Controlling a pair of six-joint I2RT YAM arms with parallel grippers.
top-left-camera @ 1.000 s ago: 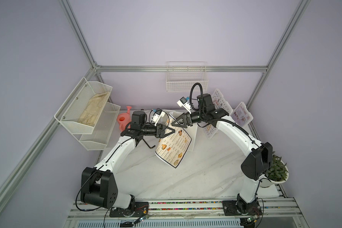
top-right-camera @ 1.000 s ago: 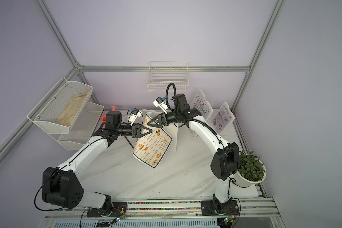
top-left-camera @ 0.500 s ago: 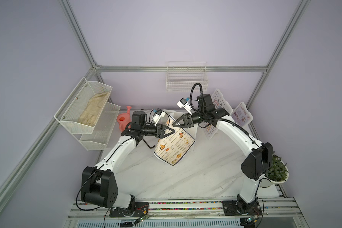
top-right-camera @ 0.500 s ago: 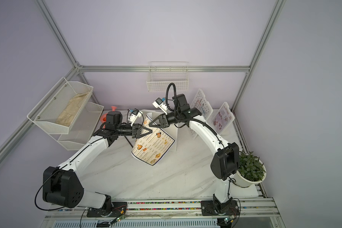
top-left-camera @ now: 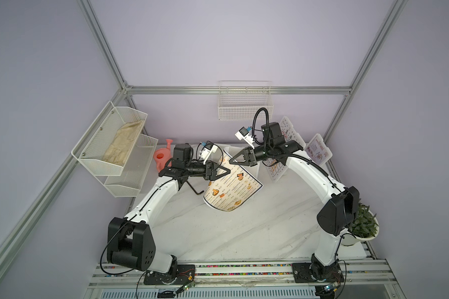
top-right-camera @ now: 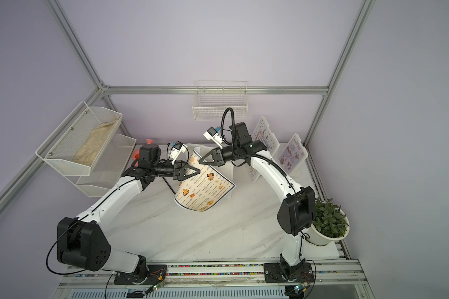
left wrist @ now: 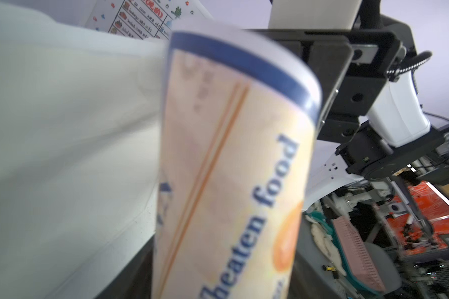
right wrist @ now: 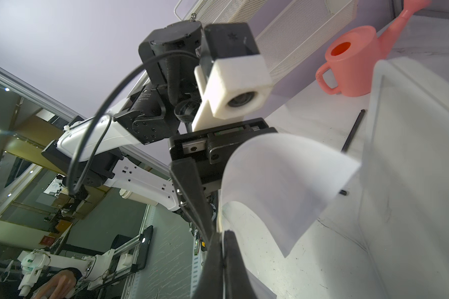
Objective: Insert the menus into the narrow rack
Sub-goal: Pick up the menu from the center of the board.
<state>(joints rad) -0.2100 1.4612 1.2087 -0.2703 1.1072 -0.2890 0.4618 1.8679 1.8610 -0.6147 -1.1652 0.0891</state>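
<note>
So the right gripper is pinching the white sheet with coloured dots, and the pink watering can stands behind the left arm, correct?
Not quite: the right gripper is shut on the dark-bordered menu, as both top views show. The dotted sheet stands unheld at the back. The pink watering can does stand behind the left arm.

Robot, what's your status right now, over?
Right tool shut on the curled, blue-bordered paper menu. Left tool looks open near it. Menu not yet in the white rack; nothing visibly blocking.
</note>
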